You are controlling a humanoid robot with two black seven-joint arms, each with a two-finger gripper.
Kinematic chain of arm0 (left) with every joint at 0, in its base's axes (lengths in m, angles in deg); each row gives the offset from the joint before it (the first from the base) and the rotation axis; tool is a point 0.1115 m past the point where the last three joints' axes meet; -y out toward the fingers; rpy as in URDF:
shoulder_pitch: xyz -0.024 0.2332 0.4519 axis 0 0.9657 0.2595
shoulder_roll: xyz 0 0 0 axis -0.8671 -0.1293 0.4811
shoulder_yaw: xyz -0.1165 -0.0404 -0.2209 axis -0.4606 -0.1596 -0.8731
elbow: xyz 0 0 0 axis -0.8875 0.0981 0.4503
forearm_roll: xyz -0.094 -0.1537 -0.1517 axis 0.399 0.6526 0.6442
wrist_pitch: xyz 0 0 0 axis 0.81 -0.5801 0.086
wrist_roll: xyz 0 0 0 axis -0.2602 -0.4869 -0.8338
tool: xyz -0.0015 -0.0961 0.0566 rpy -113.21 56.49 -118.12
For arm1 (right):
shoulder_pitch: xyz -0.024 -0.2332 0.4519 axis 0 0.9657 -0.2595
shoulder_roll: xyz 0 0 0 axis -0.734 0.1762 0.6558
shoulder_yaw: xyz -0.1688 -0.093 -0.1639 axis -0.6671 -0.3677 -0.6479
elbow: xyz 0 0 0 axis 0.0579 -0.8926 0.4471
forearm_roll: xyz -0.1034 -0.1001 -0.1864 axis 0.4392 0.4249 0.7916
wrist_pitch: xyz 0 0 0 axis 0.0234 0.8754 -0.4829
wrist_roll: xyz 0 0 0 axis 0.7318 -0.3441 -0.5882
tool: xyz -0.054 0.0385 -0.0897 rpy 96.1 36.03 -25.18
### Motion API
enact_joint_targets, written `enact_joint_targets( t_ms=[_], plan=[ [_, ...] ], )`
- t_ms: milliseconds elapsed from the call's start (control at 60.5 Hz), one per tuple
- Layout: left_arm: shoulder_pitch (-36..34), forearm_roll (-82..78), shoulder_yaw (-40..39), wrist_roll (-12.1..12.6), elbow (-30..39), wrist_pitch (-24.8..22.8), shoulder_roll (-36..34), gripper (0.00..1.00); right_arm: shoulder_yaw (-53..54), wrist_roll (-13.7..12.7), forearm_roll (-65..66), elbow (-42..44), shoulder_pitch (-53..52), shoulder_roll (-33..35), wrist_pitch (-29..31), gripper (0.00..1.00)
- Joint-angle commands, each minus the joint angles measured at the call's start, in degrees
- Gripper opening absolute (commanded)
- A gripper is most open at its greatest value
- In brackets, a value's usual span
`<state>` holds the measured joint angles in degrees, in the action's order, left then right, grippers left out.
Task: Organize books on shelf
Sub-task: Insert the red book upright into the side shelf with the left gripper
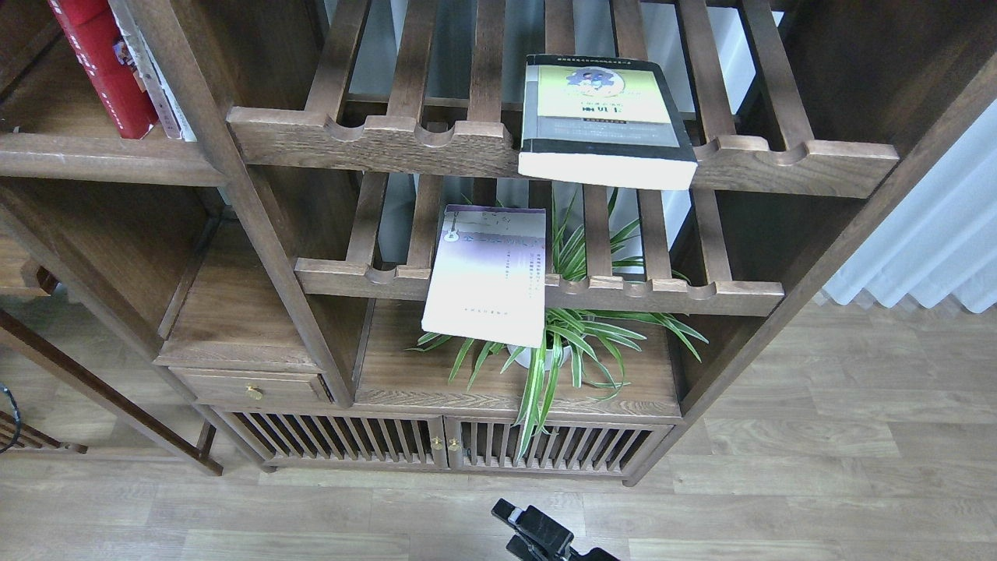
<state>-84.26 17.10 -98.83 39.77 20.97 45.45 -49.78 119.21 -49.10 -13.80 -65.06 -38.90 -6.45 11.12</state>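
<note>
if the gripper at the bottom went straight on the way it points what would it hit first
The gripper would probably meet the slatted cabinet doors first; only floor shows between, but depth is unclear.

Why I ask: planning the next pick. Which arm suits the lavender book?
Right, probably: the lavender book overhangs near the right gripper, and the shelf with the red book is far left.

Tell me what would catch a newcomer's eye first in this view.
First, the thick black-grey book with a yellow-green panel lying flat on the upper slatted wooden rack, overhanging its scalloped front rail. Next, the pale lavender-white paperback jutting over the lower slatted rack, with a striped green potted plant below. At top left, a red book stands on the flat dark-brown shelf.
</note>
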Motion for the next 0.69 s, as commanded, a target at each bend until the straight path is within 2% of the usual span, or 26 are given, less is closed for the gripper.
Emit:
enact_joint_targets(
  t_ms=[0, 116, 215, 248, 264, 347, 430, 529, 677],
  plan=[
    [0.94, 1.25, -2.73, -2.15, 0.37, 0.02, 0.25, 0.38, 0.06, 0.35, -0.18, -0.08, 0.00, -0.02, 0.00, 0.99],
    [3.32, 5.38, -4.57, -2.76, 1.25, 0.02, 0.42, 0.40, 0.23, 0.44, -0.27, -0.52, 0.00, -0.11, 0.00, 0.99],
    [6.57, 7.14, -6.33, -2.76, 3.09, 0.02, 0.25, 0.47, 0.32, 0.44, -0.35, -0.52, -0.09, -0.55, 0.00, 0.99],
    [7.88, 7.58, -7.12, -2.85, 4.15, 0.02, 0.25, 0.48, 0.59, 0.44, -0.35, -0.52, -0.09, -0.81, 0.00, 0.99],
    [11.02, 10.02, -9.12, -2.85, 6.24, 0.02, 0.42, 0.50, 1.02, 0.44, -0.35, -0.52, -0.09, -0.98, 0.00, 0.99],
    [14.74, 13.29, -10.02, -2.76, 7.84, 0.02, 0.51, 0.53, 1.64, 0.44, -0.44, -0.52, -0.09, -1.16, 0.00, 0.99],
    [18.34, 14.87, -10.55, -2.76, 10.47, 0.02, 0.42, 0.59, 1.99, 0.70, -0.44, -0.52, 0.00, -1.25, 0.00, 0.99],
    [24.05, 15.14, -12.04, -2.76, 15.21, 0.02, 0.25, 0.71, 2.17, 0.97, -0.44, -0.52, -0.09, -1.34, 0.00, 0.99],
    [29.42, 15.23, -14.33, -2.76, 19.97, 0.02, 0.51, 0.81, 2.34, 1.06, -0.44, -0.52, -0.18, -1.34, 0.00, 0.99]
  ],
)
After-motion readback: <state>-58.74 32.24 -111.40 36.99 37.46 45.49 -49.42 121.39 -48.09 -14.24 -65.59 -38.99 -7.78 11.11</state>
